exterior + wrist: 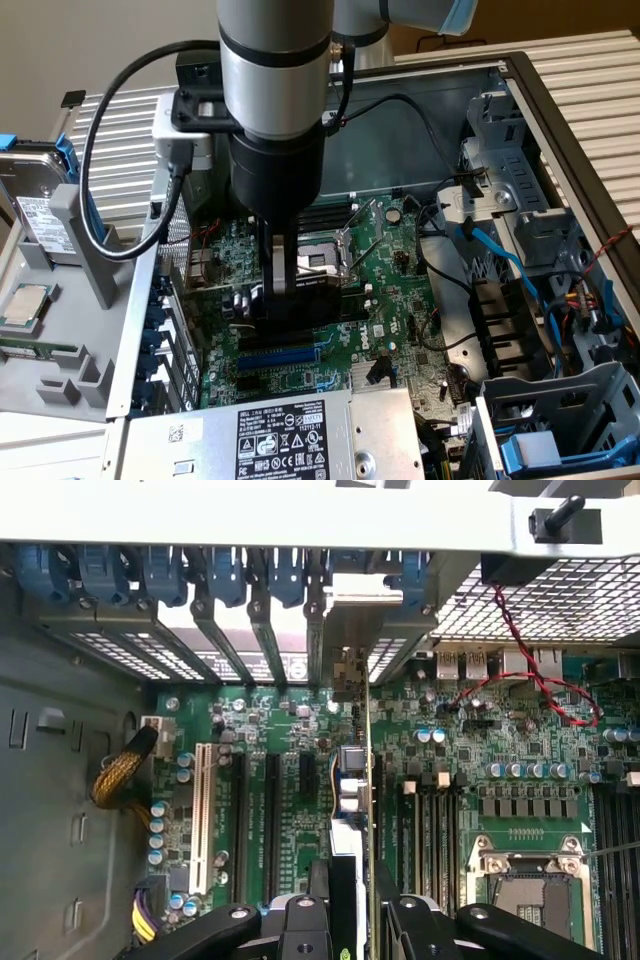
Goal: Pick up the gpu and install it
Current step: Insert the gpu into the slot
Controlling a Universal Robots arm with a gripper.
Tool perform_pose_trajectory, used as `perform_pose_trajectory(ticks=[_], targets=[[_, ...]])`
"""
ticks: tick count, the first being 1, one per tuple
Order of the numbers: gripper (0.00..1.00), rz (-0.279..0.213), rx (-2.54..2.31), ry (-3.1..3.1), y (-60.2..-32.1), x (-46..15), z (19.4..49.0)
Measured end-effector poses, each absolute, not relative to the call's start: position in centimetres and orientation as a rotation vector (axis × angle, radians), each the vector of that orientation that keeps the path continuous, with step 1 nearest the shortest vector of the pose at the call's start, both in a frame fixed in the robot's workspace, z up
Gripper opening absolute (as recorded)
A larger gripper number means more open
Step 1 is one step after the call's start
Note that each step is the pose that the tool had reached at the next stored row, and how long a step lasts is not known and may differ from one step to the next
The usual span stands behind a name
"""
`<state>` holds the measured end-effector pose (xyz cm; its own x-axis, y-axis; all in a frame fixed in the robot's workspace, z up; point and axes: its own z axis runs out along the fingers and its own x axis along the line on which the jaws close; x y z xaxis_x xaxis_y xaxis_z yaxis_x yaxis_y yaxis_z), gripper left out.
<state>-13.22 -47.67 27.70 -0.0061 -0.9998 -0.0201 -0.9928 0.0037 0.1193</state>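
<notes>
Here, in the exterior view, the arm reaches down into the open computer case (520, 80), and the gripper (285, 285) sits low over the green motherboard (385, 300). It is clenched on the gpu (318, 305), whose black shroud shows on either side of the silver finger. The card stands on edge directly under the wrist, just above the blue and black expansion slots (275, 358), near the processor socket (325, 262). Whether its lower edge has entered a slot cannot be told from here. A grey power supply (290, 440) with a label lies at the near side of the case, and a hard drive (30, 200) stands outside the case at the exterior view's left. In the wrist view the gripper (285, 285) (360, 925) shows as two black fingers (305, 925) flanking the gpu (350, 825), which is seen edge-on and runs away from them across the motherboard (460, 750). Its silver bracket (360, 592) reaches the row of blue-clipped rear slot openings (200, 575). The card stands between the black expansion slots (270, 820) and the memory slots (430, 830).
</notes>
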Motion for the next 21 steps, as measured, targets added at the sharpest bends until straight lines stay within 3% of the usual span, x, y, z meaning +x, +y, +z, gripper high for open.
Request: perform_pose_trajectory(ticks=[21], targets=[[0.27, -0.175, 2.173, -2.181, -48.02, -13.22, 27.34]])
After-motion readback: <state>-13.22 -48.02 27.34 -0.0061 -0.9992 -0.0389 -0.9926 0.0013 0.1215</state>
